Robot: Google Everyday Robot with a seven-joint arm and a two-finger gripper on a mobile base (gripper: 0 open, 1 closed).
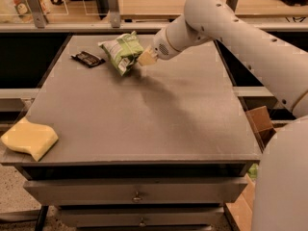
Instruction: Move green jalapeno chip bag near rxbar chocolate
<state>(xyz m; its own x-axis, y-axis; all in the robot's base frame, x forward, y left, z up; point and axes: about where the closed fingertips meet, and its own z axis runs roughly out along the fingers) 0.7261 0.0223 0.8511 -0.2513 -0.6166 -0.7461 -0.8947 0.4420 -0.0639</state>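
One camera view took in the whole scene, looking down over a grey desk (144,124) from its front edge. The gripper (142,58) sat over the far middle of the desk, its pale fingers opening to let go of the right-hand edge of the green jalapeno chip bag (122,52); the exact line where the fingertips met the foil was hard to make out against the crumpled wrapper. The bag was tilted, its white label panel turned toward the lower left, with a soft shadow on the desk under and to the right of it. The rxbar chocolate (88,58) lay flat on the desk just to the left of the bag, near it but apart from it; its print was too faint to read. The white arm (231,32) reached in from the right and ran out of the picture at the right edge. A yellow sponge (29,138) rested on the near left corner, partly overhanging the desk's edge. Below the desk top, drawer fronts (137,190) showed, the lowest cut off by the bottom edge. A cardboard box (260,124) at the right was partly hidden behind the robot's white body (284,186).
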